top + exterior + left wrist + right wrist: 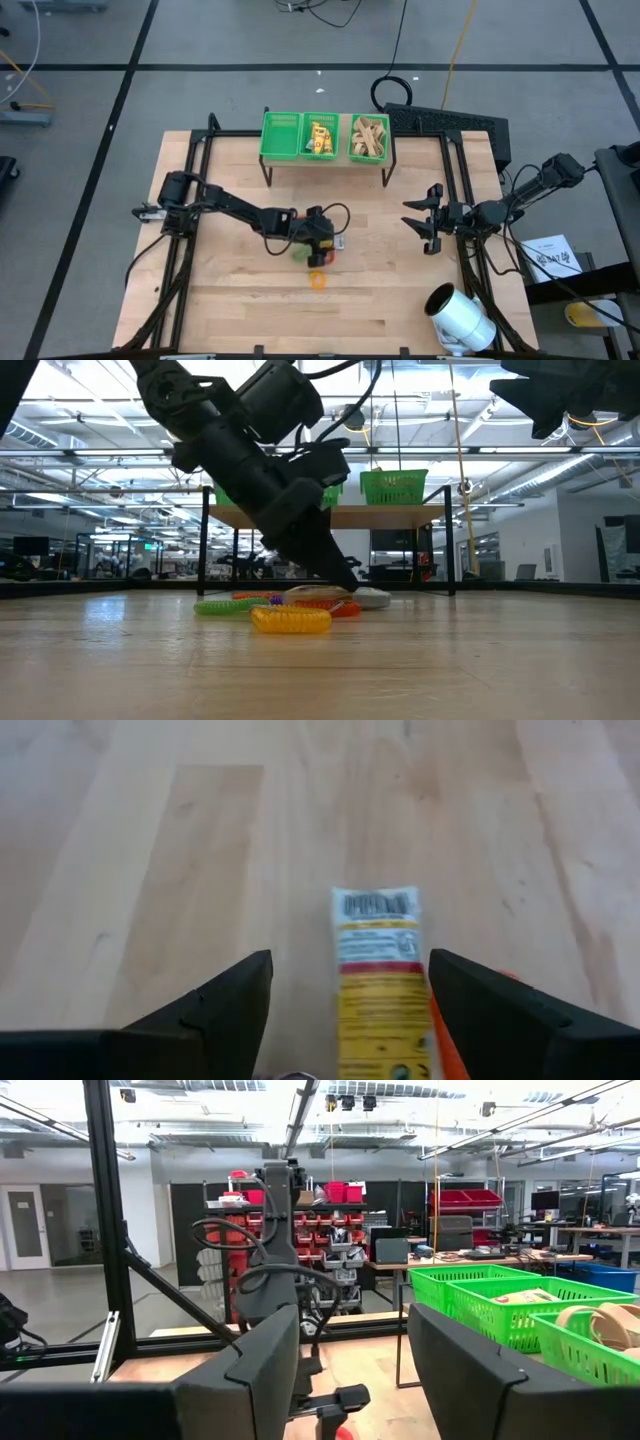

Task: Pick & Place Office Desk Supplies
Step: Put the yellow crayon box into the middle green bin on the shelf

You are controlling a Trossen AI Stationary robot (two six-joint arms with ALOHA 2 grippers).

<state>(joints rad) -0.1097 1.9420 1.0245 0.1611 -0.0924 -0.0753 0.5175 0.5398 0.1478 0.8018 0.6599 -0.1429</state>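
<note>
Straddling yellow packet (376,982), left hand (327,243) gaping, packet's near end cut off; right hand (424,222) parted, idle at 3 o'clock; pale wood worktop (400,290).

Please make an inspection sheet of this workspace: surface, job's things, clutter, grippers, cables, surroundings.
Surface: wooden table, bare at the front left.
Job's things: small pile mid-table with a yellow coil ring, a green coil ring, a red coil ring and a yellow labelled packet; three green baskets on a raised shelf at the back, the left one seemingly empty.
Clutter: white cylinder near the front right corner.
Grippers: left gripper low over the pile, fingers open on either side of the packet; right gripper waiting open above the table's right side.
Cables: black cables on the floor behind the table.
Surroundings: open hall with shelving; no person seen.
</note>
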